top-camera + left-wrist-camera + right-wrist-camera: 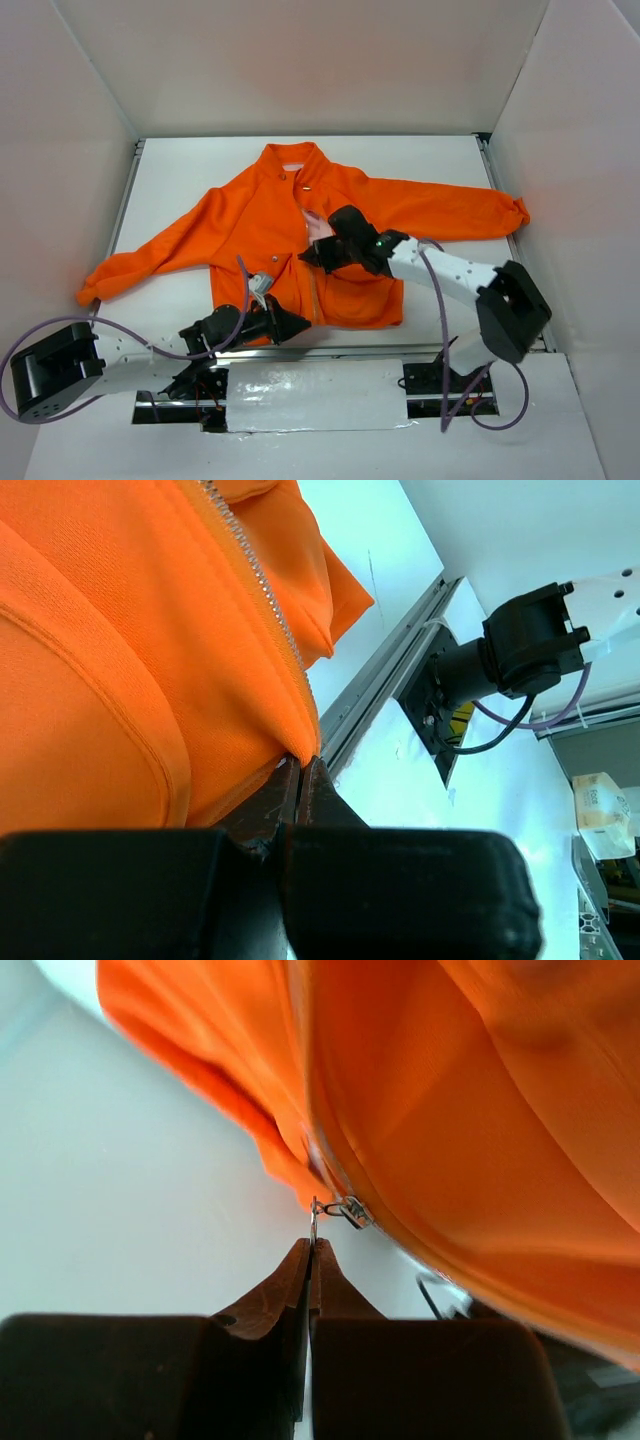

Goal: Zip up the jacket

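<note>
The orange jacket (pixel 250 215) lies face up on the white table, sleeves spread, collar at the far side. Its pale zipper (pixel 256 582) runs down the centre front. My left gripper (pixel 298 324) is at the bottom hem and is shut on the hem fabric at the zipper's lower end (pixel 303 763). My right gripper (pixel 312 256) is over the middle of the front and is shut on the thin metal zipper pull (pixel 313 1222), which hangs from the slider (pixel 350 1210). The front looks open above the slider, showing a pale lining (pixel 316 224).
White walls enclose the table on three sides. A metal rail (pixel 385 675) runs along the near edge, with a shiny taped strip (pixel 315 395) between the arm bases. The right arm's base (pixel 500 660) shows in the left wrist view.
</note>
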